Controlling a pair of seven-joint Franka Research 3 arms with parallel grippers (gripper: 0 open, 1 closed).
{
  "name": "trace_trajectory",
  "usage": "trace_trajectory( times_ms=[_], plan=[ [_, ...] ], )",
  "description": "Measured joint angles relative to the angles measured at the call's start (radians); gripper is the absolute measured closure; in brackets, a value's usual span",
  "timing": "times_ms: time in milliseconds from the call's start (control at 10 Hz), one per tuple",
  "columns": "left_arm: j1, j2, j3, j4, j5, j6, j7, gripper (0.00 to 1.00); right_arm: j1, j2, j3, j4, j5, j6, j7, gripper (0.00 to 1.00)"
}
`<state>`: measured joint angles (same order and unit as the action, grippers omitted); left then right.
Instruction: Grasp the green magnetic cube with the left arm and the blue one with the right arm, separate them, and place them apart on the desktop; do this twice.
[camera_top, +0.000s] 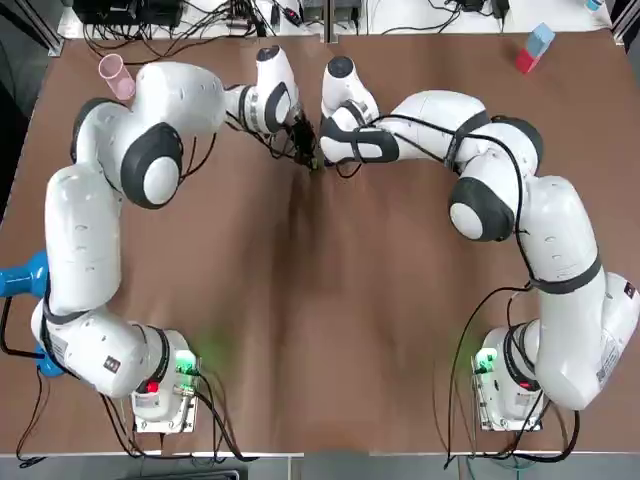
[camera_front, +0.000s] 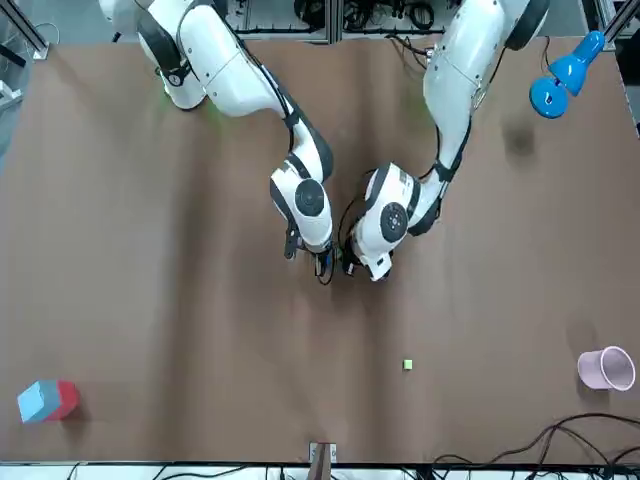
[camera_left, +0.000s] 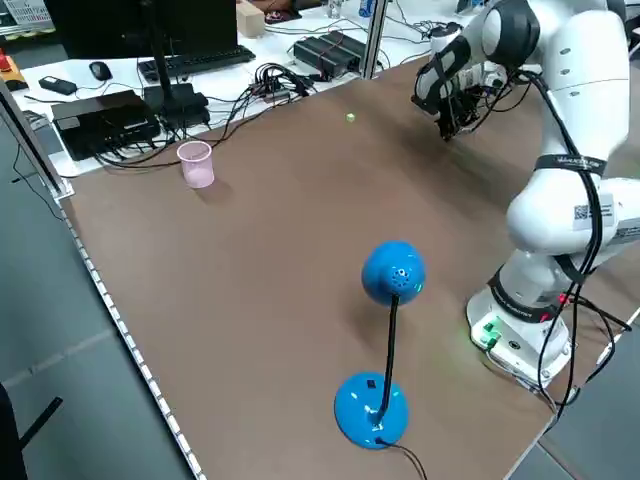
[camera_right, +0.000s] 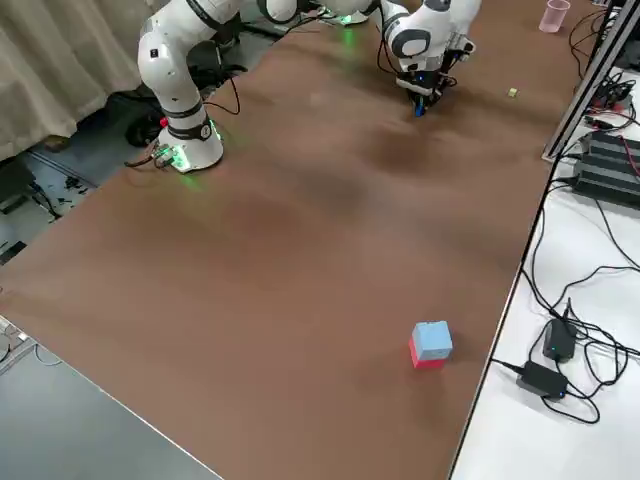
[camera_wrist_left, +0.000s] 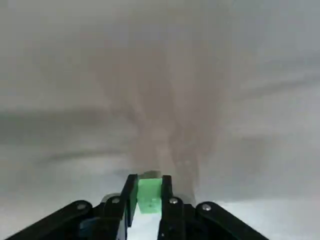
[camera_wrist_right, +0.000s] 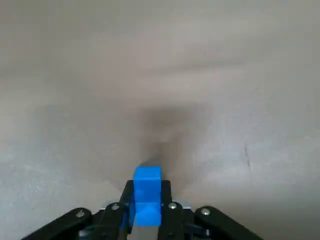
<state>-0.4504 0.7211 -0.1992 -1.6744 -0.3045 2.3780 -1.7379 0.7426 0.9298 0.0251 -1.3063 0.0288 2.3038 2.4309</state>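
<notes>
A pink cup (camera_top: 115, 75), blue lamp (camera_left: 392, 272) and red-and-blue block (camera_front: 47, 400) sit near the surface (camera_top: 320, 300) edges. Left jaws pinch the green cube (camera_wrist_left: 149, 195), right jaws the blue cube (camera_wrist_right: 147, 192) (the 2 close together, possibly touching).

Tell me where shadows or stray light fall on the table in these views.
Top view: a soft shadow streaks the middle of the table, and a faint green glow lies by the left arm's base. Left wrist view: a shadow stretches beyond the green cube. Right wrist view: a dark patch sits beyond the blue cube.
</notes>
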Motion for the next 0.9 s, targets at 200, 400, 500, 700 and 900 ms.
trace_trajectory(
  times_ms=[200,400,500,700,900],
  plan=[
    [0.042,-0.049,0.001,-0.014,0.001,-0.091,0.053,0.77,0.0,-0.002,0.0,0.001,0.0,0.0,0.0,0.62],
    [0.056,-0.107,0.001,-0.098,0.007,-0.12,0.111,0.77,0.0,-0.008,0.0,0.001,0.0,0.0,0.0,0.33],
    [0.053,-0.144,-0.002,-0.167,0.008,-0.121,0.132,0.77,0.0,-0.01,0.0,0.001,0.0,0.0,0.0,0.18],
    [0.038,-0.229,-0.017,-0.321,0.008,-0.126,0.147,0.77,-0.001,-0.011,-0.001,0.002,0.0,-0.005,0.0,0.0],
    [0.03,-0.323,-0.074,-0.485,0.008,-0.152,0.147,0.77,-0.009,-0.012,-0.004,0.002,0.0,-0.019,-0.002,0.0]
  ],
)
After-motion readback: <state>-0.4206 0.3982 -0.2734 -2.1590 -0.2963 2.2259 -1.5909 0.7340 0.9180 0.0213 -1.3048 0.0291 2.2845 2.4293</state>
